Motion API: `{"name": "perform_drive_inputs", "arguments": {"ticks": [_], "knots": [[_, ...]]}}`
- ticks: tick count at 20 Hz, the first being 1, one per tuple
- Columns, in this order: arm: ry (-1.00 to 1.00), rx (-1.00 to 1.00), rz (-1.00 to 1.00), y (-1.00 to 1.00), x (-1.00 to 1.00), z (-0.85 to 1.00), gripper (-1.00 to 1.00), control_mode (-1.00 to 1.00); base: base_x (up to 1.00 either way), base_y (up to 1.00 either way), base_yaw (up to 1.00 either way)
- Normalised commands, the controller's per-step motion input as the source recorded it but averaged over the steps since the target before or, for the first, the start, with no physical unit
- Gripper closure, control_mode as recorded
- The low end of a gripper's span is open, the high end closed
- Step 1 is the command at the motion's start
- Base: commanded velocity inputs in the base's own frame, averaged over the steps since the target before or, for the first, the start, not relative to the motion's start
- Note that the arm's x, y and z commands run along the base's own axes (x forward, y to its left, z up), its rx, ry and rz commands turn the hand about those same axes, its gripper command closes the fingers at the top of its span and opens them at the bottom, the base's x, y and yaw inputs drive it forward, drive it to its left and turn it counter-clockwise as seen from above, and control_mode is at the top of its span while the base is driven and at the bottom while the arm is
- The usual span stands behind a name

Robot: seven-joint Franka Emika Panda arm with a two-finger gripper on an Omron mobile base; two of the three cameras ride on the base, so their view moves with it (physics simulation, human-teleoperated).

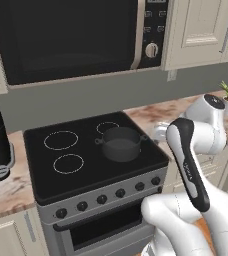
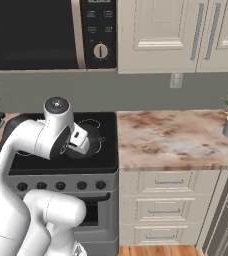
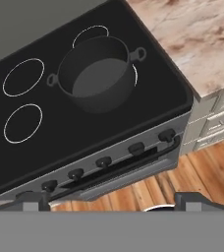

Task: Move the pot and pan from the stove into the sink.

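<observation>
pot [image 3: 98, 78] sits on stove [image 3: 45, 147], near right ring | your gripper [image 3: 111, 201] hangs above, jaws wide, holding nothing

The squat dark grey pot [image 3: 98, 78] looks like matt metal on the smooth, glossy black glass stove [image 3: 45, 142]. The mottled brown stone surface [image 2: 171, 137] appears polished, the floor [image 3: 202, 172] warm varnished wood.

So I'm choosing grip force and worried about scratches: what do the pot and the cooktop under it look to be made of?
The pot looks like dark grey metal with a matte finish: even tone, thin rim, two small loop handles, no sharp reflections. It could be coated; the render leaves that open. The stove top looks like smooth black glass: flat, with thin white burner rings printed on it, above a silver, metal-looking front with black knobs.
</observation>
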Motion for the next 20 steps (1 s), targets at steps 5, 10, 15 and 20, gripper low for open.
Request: {"name": "perform_drive_inputs", "arguments": {"ticks": [5,10,15,20], "knots": [[0.02,0.00,0.00,0.02,0.06,-0.14,-1.00,-1.00,0.00,0.00,0.00],[0.00,0.01,0.00,0.05,0.15,-0.20,-1.00,-1.00,0.00,0.00,0.00],[0.00,0.01,-0.01,0.07,0.26,-0.11,-1.00,-1.00,0.00,0.00,0.00],[0.01,0.00,0.00,0.08,0.33,-0.09,-1.00,-1.00,0.00,0.00,0.00]]}}
